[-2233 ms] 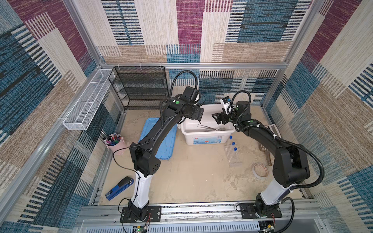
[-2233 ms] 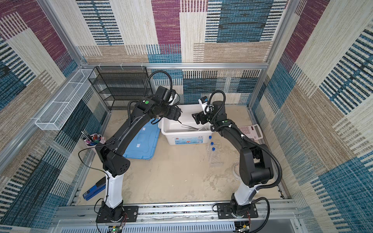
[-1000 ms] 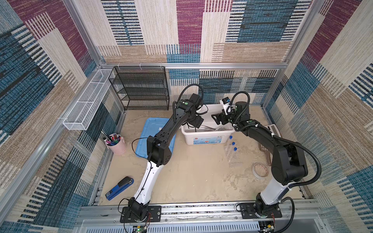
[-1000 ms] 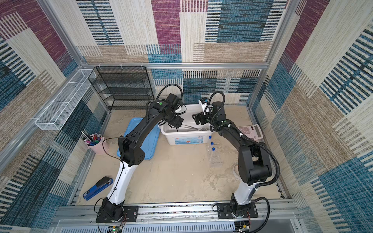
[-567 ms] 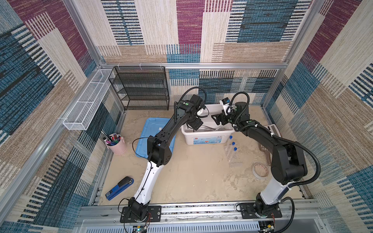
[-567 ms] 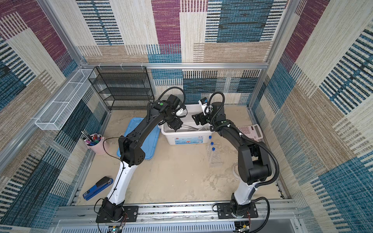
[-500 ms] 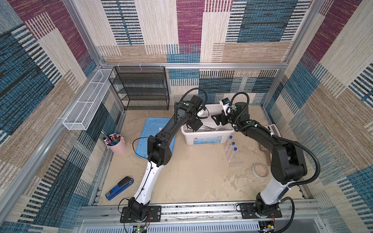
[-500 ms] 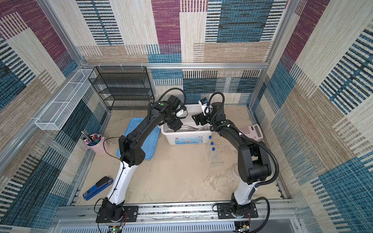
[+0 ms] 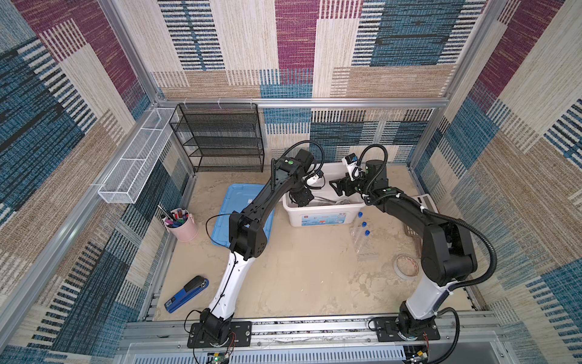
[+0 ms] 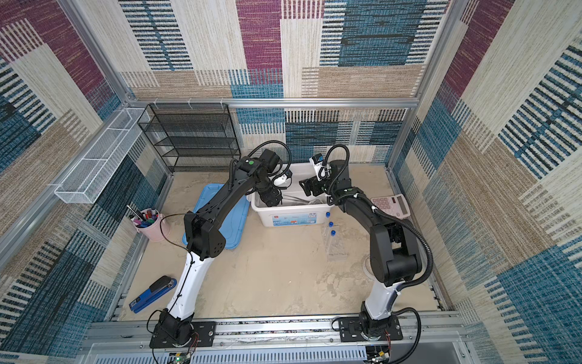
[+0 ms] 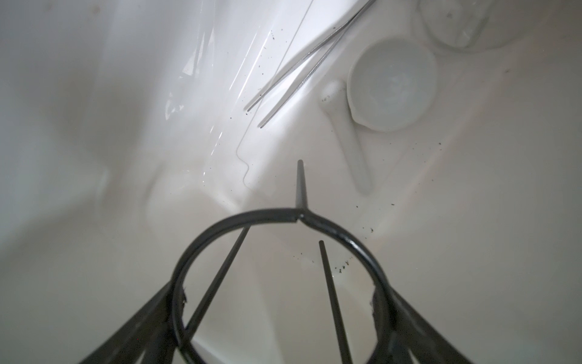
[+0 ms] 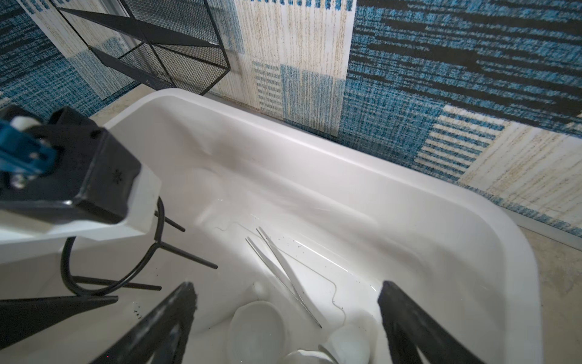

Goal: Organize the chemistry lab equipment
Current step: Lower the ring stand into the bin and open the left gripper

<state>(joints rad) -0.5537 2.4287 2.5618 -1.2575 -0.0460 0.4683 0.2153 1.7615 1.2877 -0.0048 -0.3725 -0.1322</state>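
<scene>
Within L gripper (image 11: 277,290): 1 tripod (image 11: 300,216) clamped, ring cut off; beyond, 1 dish (image 11: 392,83), 1 pestle (image 11: 349,141). R gripper (image 12: 287,286) spread, empty.

The beige tabletop (image 9: 299,277) bears a white bin (image 9: 321,218), blue lid (image 9: 233,201), pink cup (image 9: 186,232), stapler (image 9: 186,293), clear rack (image 9: 365,249), tape roll (image 9: 406,266) and calculator (image 10: 390,203).

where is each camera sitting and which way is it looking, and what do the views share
Top views: high over the front, facing down toward the back wall; the left arm and right arm show whole, reaching into the white bin.
Left wrist: on the left arm, looking down into the bin; the left fingers show, gripping the black tripod.
Right wrist: on the right arm, looking across the bin toward the back wall; the open right fingers show.
Shared: both wrist views show the tripod, tweezers and a white dish.
</scene>
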